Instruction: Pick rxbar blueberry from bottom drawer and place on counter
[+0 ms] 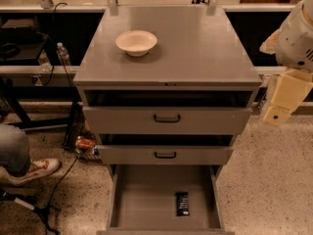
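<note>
The rxbar blueberry (182, 203), a small dark bar, lies flat on the floor of the open bottom drawer (142, 204), right of its middle and near the front. The counter (195, 48) is the grey cabinet top above it. My gripper (277, 110), a cream-coloured piece at the end of the white arm, hangs at the right edge of the view. It is beside the cabinet's right side at the height of the top drawer, well above and to the right of the bar. It holds nothing that I can see.
A cream bowl (136, 42) stands on the counter's left half. The two upper drawers (166, 117) with black handles are slightly pulled out. A person's leg and shoe (29, 168) and cables lie on the floor at left. A water bottle (62, 54) stands on the left shelf.
</note>
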`<state>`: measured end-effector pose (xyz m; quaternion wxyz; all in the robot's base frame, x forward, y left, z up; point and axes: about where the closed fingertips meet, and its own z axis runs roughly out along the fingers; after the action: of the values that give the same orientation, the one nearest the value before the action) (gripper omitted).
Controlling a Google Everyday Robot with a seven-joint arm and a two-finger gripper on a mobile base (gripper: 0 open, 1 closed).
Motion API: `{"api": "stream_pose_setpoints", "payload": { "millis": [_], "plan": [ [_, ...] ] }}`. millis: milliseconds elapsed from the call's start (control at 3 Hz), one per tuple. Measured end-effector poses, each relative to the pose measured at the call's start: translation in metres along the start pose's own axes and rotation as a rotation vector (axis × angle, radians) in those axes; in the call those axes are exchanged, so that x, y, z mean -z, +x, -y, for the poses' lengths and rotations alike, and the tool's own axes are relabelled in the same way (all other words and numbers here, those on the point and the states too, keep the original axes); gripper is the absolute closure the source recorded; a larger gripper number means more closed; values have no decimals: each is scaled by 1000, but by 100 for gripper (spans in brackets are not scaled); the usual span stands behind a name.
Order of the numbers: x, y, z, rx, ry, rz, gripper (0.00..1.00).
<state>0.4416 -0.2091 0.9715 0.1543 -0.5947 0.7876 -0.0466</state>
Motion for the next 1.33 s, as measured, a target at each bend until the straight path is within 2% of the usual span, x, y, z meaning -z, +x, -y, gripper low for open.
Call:
{"api": "stream_pose_setpoints", "payload": {
  "millis": [333, 667, 1000, 1333],
  "plan": [
    [-52, -7, -14, -72, -57, -17, 0],
    [-179, 1, -60, -211, -199, -112, 0],
    [-250, 6, -104, -240, -308, -102, 0],
    [-250, 7, -105, -240, -307, -106, 0]
  ]
}}
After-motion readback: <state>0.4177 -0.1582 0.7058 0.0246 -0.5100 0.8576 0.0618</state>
